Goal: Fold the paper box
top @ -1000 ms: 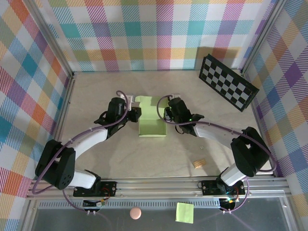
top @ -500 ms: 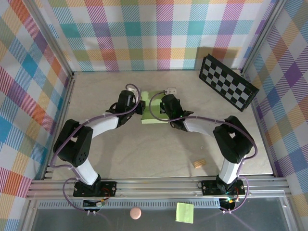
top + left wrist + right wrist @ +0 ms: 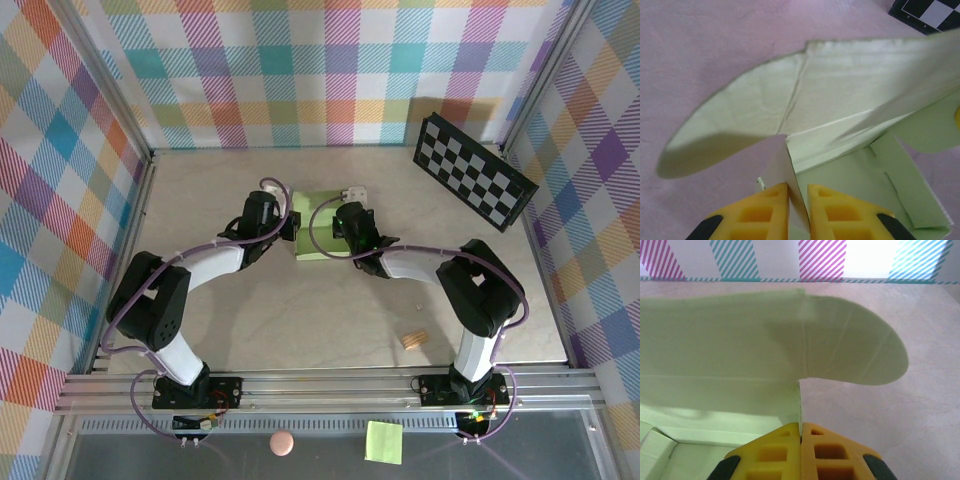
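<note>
The paper box (image 3: 318, 245) is up above the surface (image 3: 300, 320), held from both sides. The left fingers (image 3: 765, 210) pinch one upright wall and the right fingers (image 3: 777, 452) clamp the opposite wall, with a rounded flap (image 3: 860, 355) curling beyond them.

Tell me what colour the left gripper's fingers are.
Yellow, with black at the base; the left wrist view shows the fingers best, pinching the paper box.
</note>
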`<state>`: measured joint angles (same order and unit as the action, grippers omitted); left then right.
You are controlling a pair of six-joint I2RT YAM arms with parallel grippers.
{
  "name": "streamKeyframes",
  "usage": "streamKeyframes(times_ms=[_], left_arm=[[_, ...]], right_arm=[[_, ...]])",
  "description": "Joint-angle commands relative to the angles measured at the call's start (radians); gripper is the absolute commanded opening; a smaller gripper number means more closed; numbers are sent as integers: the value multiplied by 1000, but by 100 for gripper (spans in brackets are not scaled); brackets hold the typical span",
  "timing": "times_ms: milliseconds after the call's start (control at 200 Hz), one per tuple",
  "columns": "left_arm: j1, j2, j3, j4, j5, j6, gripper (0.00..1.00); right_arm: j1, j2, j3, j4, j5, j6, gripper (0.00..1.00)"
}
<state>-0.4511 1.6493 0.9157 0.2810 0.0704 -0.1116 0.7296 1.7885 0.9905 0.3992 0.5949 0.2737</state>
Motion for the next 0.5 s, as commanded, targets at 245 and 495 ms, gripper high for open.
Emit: streamKeyframes(times_ms=[245, 495], left_arm=[[-27, -44, -82, 96, 59, -15, 17], [-38, -70, -126, 103, 38, -30, 18]], right_arm=[[70, -35, -87, 185, 41, 22, 0], [89, -26, -158, 272, 62, 17, 0]])
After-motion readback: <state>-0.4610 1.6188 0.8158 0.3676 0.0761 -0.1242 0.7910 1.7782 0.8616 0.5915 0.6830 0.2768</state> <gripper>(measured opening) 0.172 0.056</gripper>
